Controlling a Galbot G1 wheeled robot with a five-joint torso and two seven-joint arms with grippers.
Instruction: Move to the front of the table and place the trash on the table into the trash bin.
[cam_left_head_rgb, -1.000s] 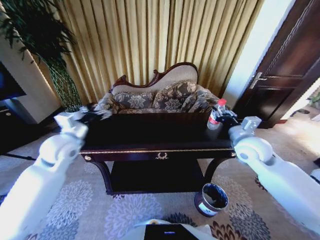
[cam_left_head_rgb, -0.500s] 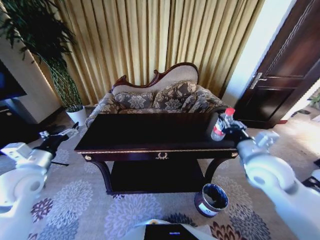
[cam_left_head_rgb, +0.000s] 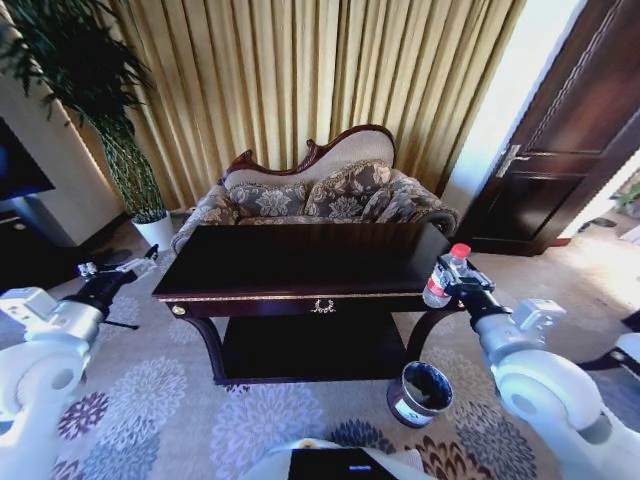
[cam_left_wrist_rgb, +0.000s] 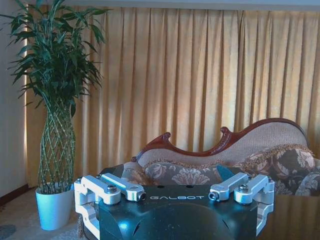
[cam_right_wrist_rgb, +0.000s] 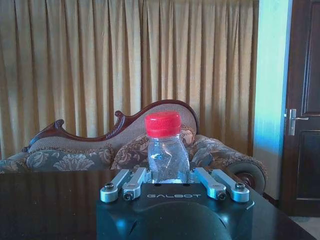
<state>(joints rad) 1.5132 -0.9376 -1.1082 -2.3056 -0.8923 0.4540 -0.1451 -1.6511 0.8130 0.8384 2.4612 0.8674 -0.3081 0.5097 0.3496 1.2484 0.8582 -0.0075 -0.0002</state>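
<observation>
A wall of gold curtains (cam_left_head_rgb: 330, 90) is seen across the back of the room, with a patterned sofa (cam_left_head_rgb: 320, 195) in a carved dark frame set in front of it and a dark door (cam_left_head_rgb: 570, 140) at the robot's right. The table (cam_left_head_rgb: 300, 265), dark and glossy with gold trim along its front edge, is placed directly before the sofa; no loose items can be made out on the visible part of its top. A tall plant (cam_left_head_rgb: 90, 90) in a white pot (cam_left_head_rgb: 152, 230) is located off the table's left end. The trash bin (cam_left_head_rgb: 420, 393), round and dark brown with a pale band, is placed on the patterned carpet (cam_left_head_rgb: 250, 415) near the table's right front leg. The right gripper (cam_left_head_rgb: 455, 282) is held off the right front corner of the table, above and slightly to the right of the bin. Its fingers are closed around the upper body of the bottle (cam_left_head_rgb: 441, 277), a clear bottle with a red cap, which is carried upright and clear of the table surface. In the right wrist view the bottle (cam_right_wrist_rgb: 166, 150) is seen standing between the finger linkages. The left gripper (cam_left_head_rgb: 118, 280) is held well out to the left of the table, over the carpet, with its fingers (cam_left_wrist_rgb: 122, 186) spread apart and nothing held between them.
</observation>
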